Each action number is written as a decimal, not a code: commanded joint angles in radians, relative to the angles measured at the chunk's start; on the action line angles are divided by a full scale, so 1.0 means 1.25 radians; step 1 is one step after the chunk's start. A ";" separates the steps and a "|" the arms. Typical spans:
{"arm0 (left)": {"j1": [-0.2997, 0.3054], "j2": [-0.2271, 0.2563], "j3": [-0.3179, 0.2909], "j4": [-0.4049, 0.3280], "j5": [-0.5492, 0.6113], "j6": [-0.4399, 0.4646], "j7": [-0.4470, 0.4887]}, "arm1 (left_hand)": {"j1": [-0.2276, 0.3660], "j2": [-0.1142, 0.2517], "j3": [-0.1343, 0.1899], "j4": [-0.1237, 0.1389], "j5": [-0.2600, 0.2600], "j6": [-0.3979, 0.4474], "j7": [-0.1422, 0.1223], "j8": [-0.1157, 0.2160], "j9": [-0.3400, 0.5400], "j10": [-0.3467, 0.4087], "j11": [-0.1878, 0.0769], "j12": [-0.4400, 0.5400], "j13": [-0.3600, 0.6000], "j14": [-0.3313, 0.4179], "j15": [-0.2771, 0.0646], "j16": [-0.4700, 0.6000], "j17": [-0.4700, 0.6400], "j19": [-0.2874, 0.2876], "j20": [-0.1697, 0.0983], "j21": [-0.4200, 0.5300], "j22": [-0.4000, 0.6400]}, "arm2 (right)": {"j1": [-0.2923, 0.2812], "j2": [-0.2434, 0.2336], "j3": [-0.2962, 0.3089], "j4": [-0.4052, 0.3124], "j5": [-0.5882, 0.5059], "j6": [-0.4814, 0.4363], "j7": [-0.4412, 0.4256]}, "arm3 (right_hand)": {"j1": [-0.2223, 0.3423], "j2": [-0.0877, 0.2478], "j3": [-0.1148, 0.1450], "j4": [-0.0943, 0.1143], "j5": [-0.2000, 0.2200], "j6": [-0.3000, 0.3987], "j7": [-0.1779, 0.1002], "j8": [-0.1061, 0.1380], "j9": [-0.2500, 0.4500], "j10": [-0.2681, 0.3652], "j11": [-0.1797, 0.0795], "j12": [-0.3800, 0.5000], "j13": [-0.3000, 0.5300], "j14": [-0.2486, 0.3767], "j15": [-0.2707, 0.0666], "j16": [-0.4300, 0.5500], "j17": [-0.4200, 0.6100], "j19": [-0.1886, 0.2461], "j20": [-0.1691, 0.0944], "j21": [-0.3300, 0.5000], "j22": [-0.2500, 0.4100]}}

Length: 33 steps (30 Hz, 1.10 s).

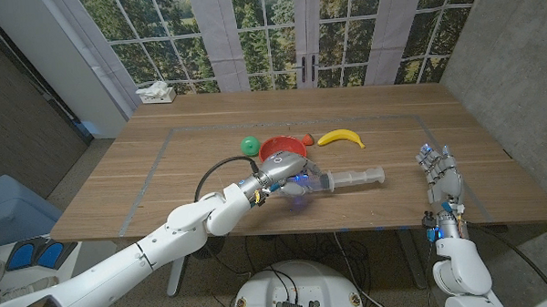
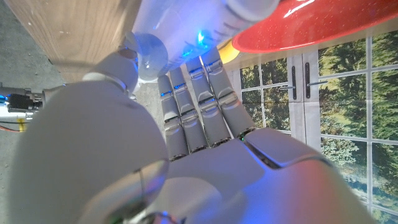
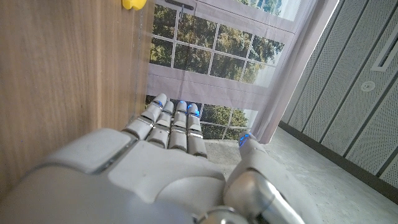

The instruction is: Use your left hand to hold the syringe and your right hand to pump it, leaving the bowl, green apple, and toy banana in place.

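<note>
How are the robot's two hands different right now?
The left hand is at the syringe near the table's middle, beside the red bowl; the right hand holds nothing. The left hand's fingers reach around the syringe; the right hand's fingers are straight and apart, near the table's edge. Both are silver-grey with blue lights.

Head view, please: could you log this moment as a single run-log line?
left hand: holds syringe | right hand: open, apart from syringe | bowl, apple, banana: untouched

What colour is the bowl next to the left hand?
Red. The bowl shows best in the head view, just behind the left hand.
</note>
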 commanded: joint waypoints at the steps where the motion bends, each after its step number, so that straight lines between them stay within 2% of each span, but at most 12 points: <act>1: -0.008 -0.017 -0.012 0.013 -0.011 -0.035 0.023 | 0.171 0.164 -0.001 0.002 0.004 0.010 -0.003 0.002 0.009 0.048 -0.049 0.003 0.004 0.090 -0.149 0.001 0.001 0.031 -0.111 0.007 0.002 | 0.006 0.008 0.006 0.006 0.006 0.011 0.002 | -0.005 -0.001 0.002 -0.002 -0.002 0.010 0.000 0.002 0.003 0.007 -0.001 0.000 0.001 0.008 -0.002 0.005 -0.001 0.009 0.000 -0.002 0.003; 12: -0.027 -0.032 -0.013 0.044 -0.024 -0.071 0.041 | 0.175 0.163 -0.005 0.003 0.004 0.011 -0.004 0.000 0.010 0.049 -0.048 0.003 0.009 0.092 -0.149 -0.001 0.001 0.028 -0.111 0.016 0.004 | 0.009 0.023 0.018 0.017 0.003 0.026 -0.008 | -0.004 -0.001 0.003 -0.004 -0.002 0.010 0.000 0.002 0.003 0.007 0.001 0.000 0.001 0.008 -0.001 0.005 -0.001 0.010 0.000 -0.006 0.003; 22: -0.055 -0.065 -0.008 0.122 -0.023 -0.150 0.138 | 0.178 0.163 -0.009 0.004 0.004 0.016 -0.004 0.000 0.011 0.050 -0.052 0.002 0.011 0.092 -0.149 -0.003 0.000 0.026 -0.110 0.024 0.006 | 0.010 0.037 0.027 0.023 0.000 0.044 -0.013 | -0.005 -0.001 0.004 -0.005 -0.003 0.010 0.000 0.002 0.003 0.008 0.001 -0.001 0.001 0.008 -0.002 0.005 -0.002 0.012 0.000 -0.010 0.003; 24: -0.050 -0.072 -0.012 0.122 -0.031 -0.139 0.142 | 0.178 0.163 -0.010 0.004 0.004 0.016 -0.005 0.000 0.011 0.050 -0.053 0.002 0.012 0.093 -0.149 -0.003 0.000 0.025 -0.110 0.026 0.006 | 0.011 0.041 0.028 0.023 -0.001 0.045 -0.016 | -0.006 -0.001 0.004 -0.005 -0.003 0.011 0.000 0.002 0.003 0.008 0.001 -0.001 0.001 0.008 -0.002 0.005 -0.002 0.012 0.000 -0.010 0.003; 28: -0.065 -0.088 -0.006 0.163 -0.029 -0.184 0.196 | 0.180 0.162 -0.012 0.004 0.004 0.018 -0.005 0.000 0.011 0.052 -0.052 0.002 0.013 0.094 -0.149 -0.004 0.000 0.024 -0.110 0.030 0.006 | 0.013 0.043 0.031 0.025 -0.005 0.047 -0.017 | -0.006 -0.001 0.004 -0.005 -0.003 0.011 0.000 0.002 0.003 0.006 0.001 -0.001 0.001 0.008 -0.002 0.005 -0.002 0.013 0.000 -0.012 0.003; 33: -0.079 -0.104 -0.003 0.195 -0.040 -0.210 0.216 | 0.181 0.162 -0.014 0.004 0.004 0.016 -0.007 -0.001 0.012 0.050 -0.052 0.001 0.014 0.095 -0.149 -0.004 -0.001 0.023 -0.110 0.033 0.007 | 0.015 0.043 0.032 0.023 -0.006 0.041 -0.019 | -0.006 -0.002 0.005 -0.006 -0.003 0.011 0.000 0.002 0.003 0.007 0.000 -0.001 0.001 0.009 -0.002 0.004 -0.002 0.015 0.000 -0.014 0.004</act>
